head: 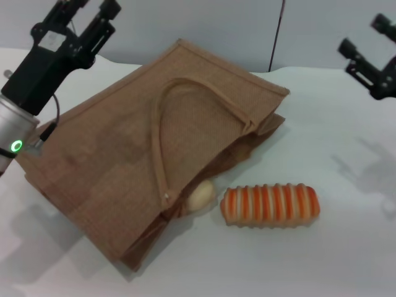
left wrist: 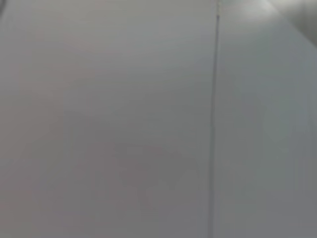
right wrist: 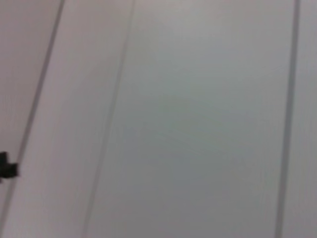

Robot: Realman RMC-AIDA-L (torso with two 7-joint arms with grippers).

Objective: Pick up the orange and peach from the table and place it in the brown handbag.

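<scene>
The brown handbag (head: 142, 154) lies flat on the white table in the head view, its mouth facing right and one looped handle (head: 162, 133) lying on top. The orange and the peach show in no view. My left gripper (head: 90, 7) is raised at the far left above the bag's back corner, open and empty. My right gripper (head: 362, 34) is raised at the far right, away from the bag, open and empty. Both wrist views show only a plain pale surface with thin dark lines.
A small beige ball (head: 201, 197) sits at the bag's mouth. An orange-and-cream striped loaf (head: 270, 205) lies on the table (head: 334, 260) just right of it.
</scene>
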